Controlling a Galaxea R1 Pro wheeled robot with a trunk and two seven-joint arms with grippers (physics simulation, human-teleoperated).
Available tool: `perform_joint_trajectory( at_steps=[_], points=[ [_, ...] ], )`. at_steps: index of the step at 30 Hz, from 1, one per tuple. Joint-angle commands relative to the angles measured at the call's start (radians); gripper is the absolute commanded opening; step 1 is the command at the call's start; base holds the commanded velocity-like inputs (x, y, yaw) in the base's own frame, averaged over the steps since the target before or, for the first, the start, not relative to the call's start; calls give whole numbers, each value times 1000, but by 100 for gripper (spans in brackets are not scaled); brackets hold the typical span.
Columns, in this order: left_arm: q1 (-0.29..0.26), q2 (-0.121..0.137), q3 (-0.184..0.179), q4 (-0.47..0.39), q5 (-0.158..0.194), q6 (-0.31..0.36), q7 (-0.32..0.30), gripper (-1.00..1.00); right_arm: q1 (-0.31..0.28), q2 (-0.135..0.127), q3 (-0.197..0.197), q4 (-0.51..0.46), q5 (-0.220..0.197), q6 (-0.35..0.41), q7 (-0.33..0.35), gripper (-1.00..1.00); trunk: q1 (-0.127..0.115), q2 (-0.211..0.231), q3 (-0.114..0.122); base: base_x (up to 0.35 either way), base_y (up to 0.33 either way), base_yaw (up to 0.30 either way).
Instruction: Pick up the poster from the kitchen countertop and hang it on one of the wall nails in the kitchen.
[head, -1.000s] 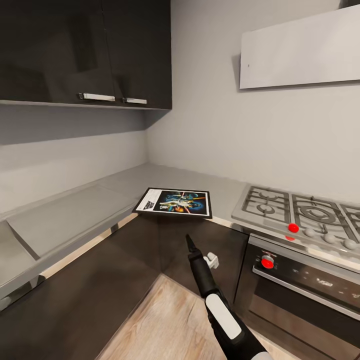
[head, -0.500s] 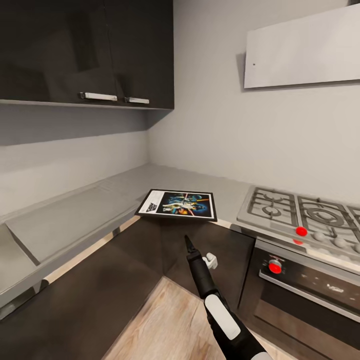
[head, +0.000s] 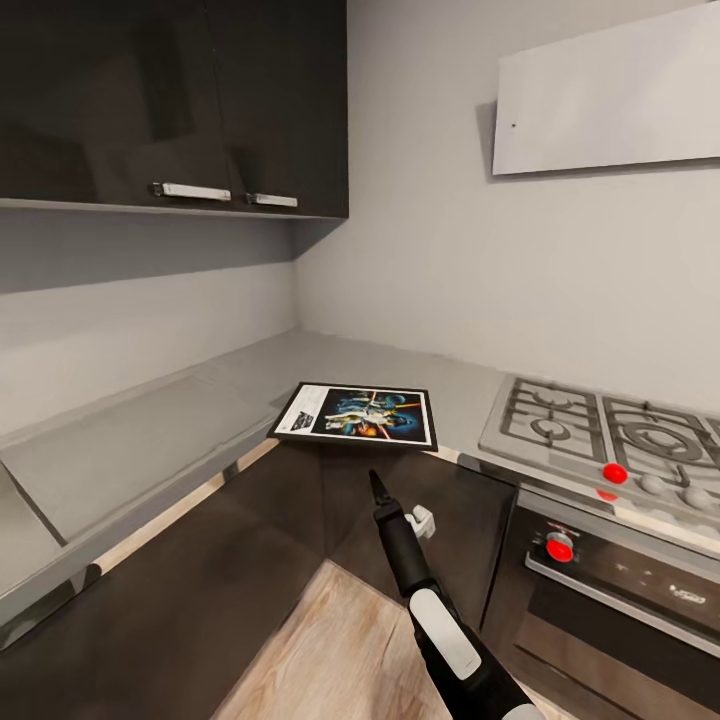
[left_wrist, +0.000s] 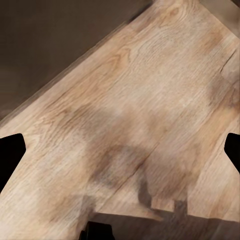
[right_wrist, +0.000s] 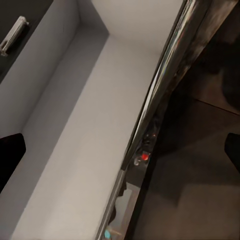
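Camera shifted, poster (head: 359, 416) flat on kitchen countertop (head: 150, 430) | right pincer (head: 377, 487): grip unclear

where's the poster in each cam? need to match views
Head view: the poster lies flat at the inner corner of the countertop, left of the stove, beyond the right gripper.
Left wrist view: looks at wooden floor.
Right wrist view: looks along the countertop; a tiny colourful patch at its edge is too small to identify.
Shared landmark: the countertop, head and right wrist views.
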Motion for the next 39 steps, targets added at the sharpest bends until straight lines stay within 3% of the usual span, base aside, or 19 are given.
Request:
perform_joint_trajectory(
  at_steps=[1, 4, 6, 8, 12, 14, 19, 23, 28, 36, 39],
  points=[
    [0, 0, 4, -1, 9, 3, -9, 100, -1, 0, 4, 2, -12, -5, 5, 100, 0, 0, -1, 13, 0, 0],
    [0, 0, 4, -1, 9, 3, -9, 100, 0, 0, 4, 2, -39, -4, 5, 100, 0, 0, -1, 8, 0, 0],
    [0, 0, 4, -1, 9, 3, -9, 100, 0, 0, 6, 2, -84, -4, 6, 100, 0, 0, -1, 3, 0, 0],
    [0, 0, 4, -1, 9, 3, -9, 100, 0, 0, 7, 2, -104, -4, 6, 100, 0, 0, -1, 2, 0, 0],
    [0, 0, 4, -1, 9, 3, -9, 100, 0, 2, 18, 1, -118, -6, 5, 100, 0, 0, -1, 0, 0, 0],
    [0, 0, 4, -1, 9, 3, -9, 100, 0, 3, 84, 1, -122, -32, 3, 100, 0, 0, -1, 0, 0, 0],
    [0, 0, 4, -1, 9, 3, -9, 100, 0, 3, 189, 1, -135, -132, -7, 100, 0, 0, -1, 0, 0, 0],
    [0, 0, 4, -1, 9, 3, -9, 100, -1, 3, 221, -2, -146, -164, -41, 100, 0, 0, -1, 0, 0, 0],
    [0, 0, 4, -1, 9, 3, -9, 100, -1, 3, 241, -9, -151, -177, -88, 100, 0, 0, -1, 0, 0, 0],
    [0, 0, 4, 6, 8, 3, -9, 100, -1, 3, 252, -14, -152, -178, -97, 100, 0, 0, -1, 0, 0, 0],
    [0, 9, 5, 68, 10, 1, -9, 100, -2, 3, 252, -14, -151, -178, -98, 100, 0, 0, -1, 0, 0, 0]
  ],
)
